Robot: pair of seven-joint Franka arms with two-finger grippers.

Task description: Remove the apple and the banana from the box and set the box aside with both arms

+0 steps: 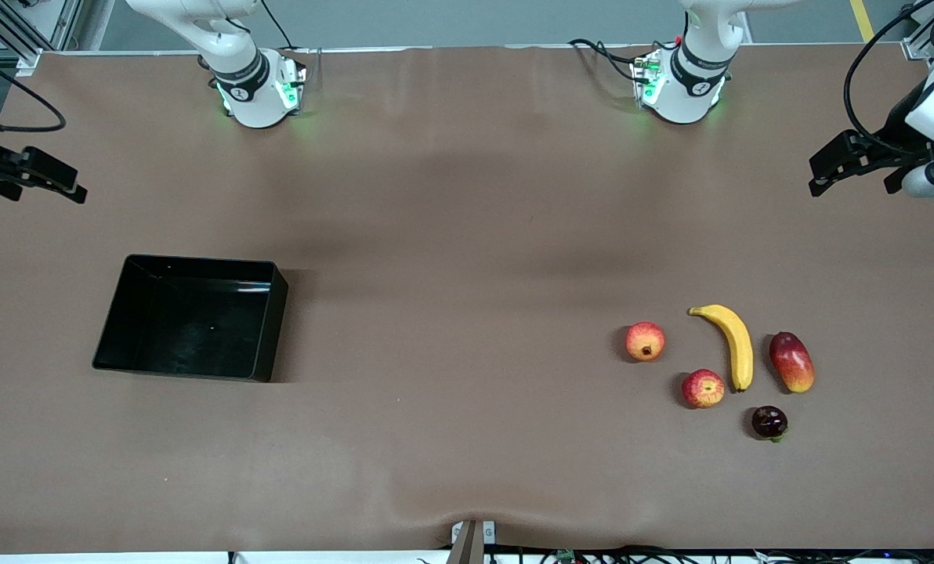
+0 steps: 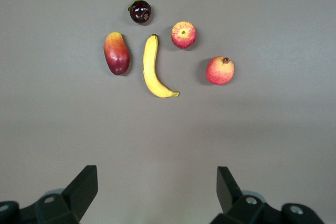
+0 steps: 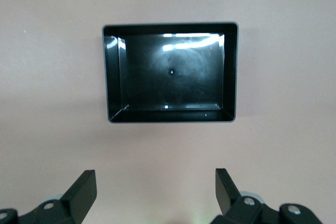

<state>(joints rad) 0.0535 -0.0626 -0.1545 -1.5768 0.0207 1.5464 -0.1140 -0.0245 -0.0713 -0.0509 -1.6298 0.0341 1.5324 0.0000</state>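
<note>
The black box [image 1: 193,325] lies empty on the table toward the right arm's end; it also shows in the right wrist view [image 3: 173,77]. The yellow banana [image 1: 733,342] and the small red apple [image 1: 703,388] lie toward the left arm's end, the apple nearer the front camera. Both show in the left wrist view, banana [image 2: 154,69] and apple [image 2: 184,34]. My left gripper [image 1: 821,178] is open and empty, raised over its end of the table [image 2: 157,182]. My right gripper [image 1: 63,184] is open and empty, raised over its own end [image 3: 156,182].
An orange-red round fruit with a dark crown [image 1: 645,341], an oblong red-yellow mango [image 1: 791,361] and a small dark round fruit [image 1: 769,422] lie around the banana and apple. The brown table [image 1: 467,274] lies bare between the box and the fruits.
</note>
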